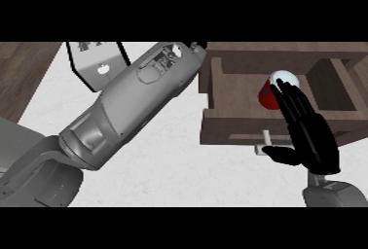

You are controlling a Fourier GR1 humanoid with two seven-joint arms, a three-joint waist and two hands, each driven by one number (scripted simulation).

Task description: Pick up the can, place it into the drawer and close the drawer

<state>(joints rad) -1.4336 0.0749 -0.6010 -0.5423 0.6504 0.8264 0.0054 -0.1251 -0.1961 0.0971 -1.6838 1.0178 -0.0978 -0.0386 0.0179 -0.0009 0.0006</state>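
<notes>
A red can [268, 97] with a silver top stands tilted inside the open wooden drawer [215, 92] at the right. My right hand [310, 131] reaches up over the drawer's front, its straight fingers lying against the can's right side. Its thumb sticks out to the left, low down near the drawer's white handle [265, 142], away from the can. My left forearm [133, 102] slants across the middle from the lower left toward the drawer's left wall. Its hand does not show past the wrist.
A pale grey panel [97, 63] with a dark edge and a white apple logo lies at the upper left, partly behind the left forearm. The pale counter top [179, 165] spreads below the drawer. Brown wood [22, 73] borders it at the left.
</notes>
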